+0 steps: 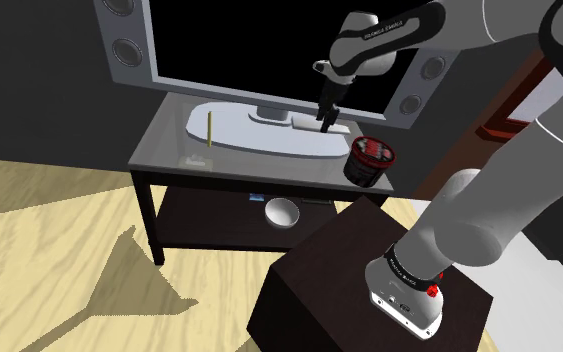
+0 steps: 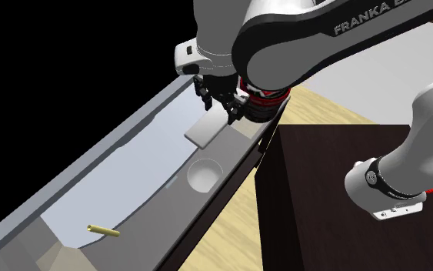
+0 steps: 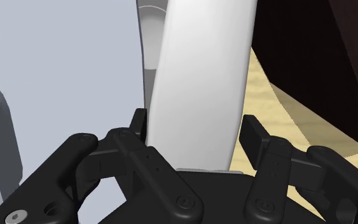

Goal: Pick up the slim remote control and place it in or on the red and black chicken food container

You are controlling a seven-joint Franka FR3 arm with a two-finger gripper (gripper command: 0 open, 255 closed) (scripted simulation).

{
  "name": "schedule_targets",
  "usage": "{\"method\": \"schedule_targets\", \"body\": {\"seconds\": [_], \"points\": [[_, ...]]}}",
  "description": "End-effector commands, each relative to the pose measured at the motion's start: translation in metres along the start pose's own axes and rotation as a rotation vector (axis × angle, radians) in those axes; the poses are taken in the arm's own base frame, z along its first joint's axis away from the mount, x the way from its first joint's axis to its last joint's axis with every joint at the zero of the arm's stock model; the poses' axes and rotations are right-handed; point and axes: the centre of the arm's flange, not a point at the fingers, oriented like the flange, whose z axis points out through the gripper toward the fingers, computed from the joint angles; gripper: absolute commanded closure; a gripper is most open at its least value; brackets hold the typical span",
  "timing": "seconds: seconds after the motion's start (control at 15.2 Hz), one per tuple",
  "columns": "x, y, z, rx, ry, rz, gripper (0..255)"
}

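Fingers (image 3: 139, 124) of the black gripper (image 3: 194, 121) stand a little apart astride the slim white remote (image 3: 199, 76). One pad is against its side and the other is against the opposite side, so it is clasped. The remote is over the grey table (image 1: 169, 150), near its front edge, and the red and black container (image 1: 370, 158) sits on the table's corner at the shoulder view's right, just beside the gripper.

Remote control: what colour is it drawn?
The remote control is plain white, no visible buttons; shows best in the wrist view.
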Motion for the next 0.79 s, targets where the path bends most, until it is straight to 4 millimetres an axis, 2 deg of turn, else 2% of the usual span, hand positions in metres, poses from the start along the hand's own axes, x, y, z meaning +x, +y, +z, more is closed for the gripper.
{"method": "schedule_targets", "body": {"seconds": [0.0,0.13,0.73], "points": [[-0.001,0.0,-0.011,0.0,0.0,0.0,255],[-0.001,0.0,-0.021,0.0,0.0,0.0,255],[-0.12,-0.006,-0.023,0.0,0.0,0.0,255]]}}
